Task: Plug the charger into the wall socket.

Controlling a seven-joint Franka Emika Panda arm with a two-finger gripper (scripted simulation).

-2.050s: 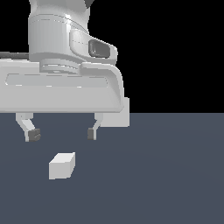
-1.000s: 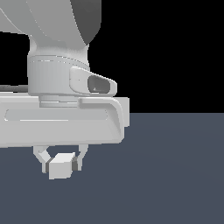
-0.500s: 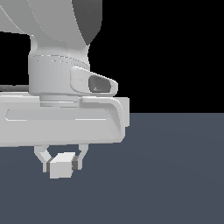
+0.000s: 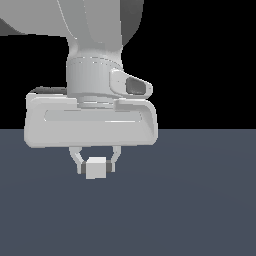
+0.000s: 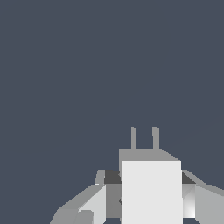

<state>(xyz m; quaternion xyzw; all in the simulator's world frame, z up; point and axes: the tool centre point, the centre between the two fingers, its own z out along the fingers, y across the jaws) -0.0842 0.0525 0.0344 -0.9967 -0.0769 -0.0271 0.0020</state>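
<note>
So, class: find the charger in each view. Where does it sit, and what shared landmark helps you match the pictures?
Exterior view: the charger sits low and left of centre, under the arm, between the fingers.
Wrist view: the charger is at the lower edge, right of centre, two prongs pointing away.
Shared landmark: the fingers flanking it.

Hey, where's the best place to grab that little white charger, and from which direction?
Grip the charger across its two flat side faces, coming from above, as the pincer does now with a finger on each side. The wrist view shows two prongs jutting from one end of the body, so a side grip probably keeps that end free to meet a socket.
</note>
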